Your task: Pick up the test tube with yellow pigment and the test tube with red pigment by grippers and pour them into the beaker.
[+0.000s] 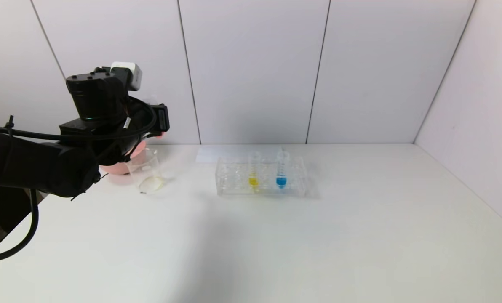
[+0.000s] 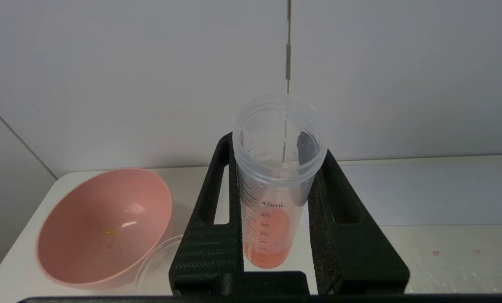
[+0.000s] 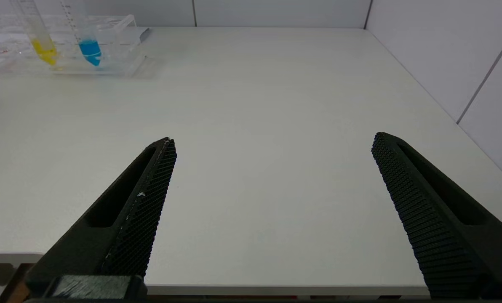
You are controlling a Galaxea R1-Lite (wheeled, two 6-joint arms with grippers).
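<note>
At the left of the head view, your left gripper (image 2: 276, 202) is clenched on the red tube (image 2: 272, 198) above the beaker (image 1: 146, 172) and pink bowl (image 2: 95, 227), while your right gripper (image 3: 272, 193) waits spread wide low over the table's (image 1: 318, 235) near edge, and the yellow tube (image 1: 253, 170) stands in the rack (image 1: 261, 176) mid-frame.

White table (image 1: 360, 235): rack (image 1: 261, 176), beaker (image 1: 146, 172), bowl (image 2: 103, 227).

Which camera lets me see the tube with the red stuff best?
The left wrist view: the test tube with red pigment stands upright between the left claw fingers, red liquid at its base. In the head view the arm hides it. The right wrist view shows only the yellow and blue tubes.
</note>
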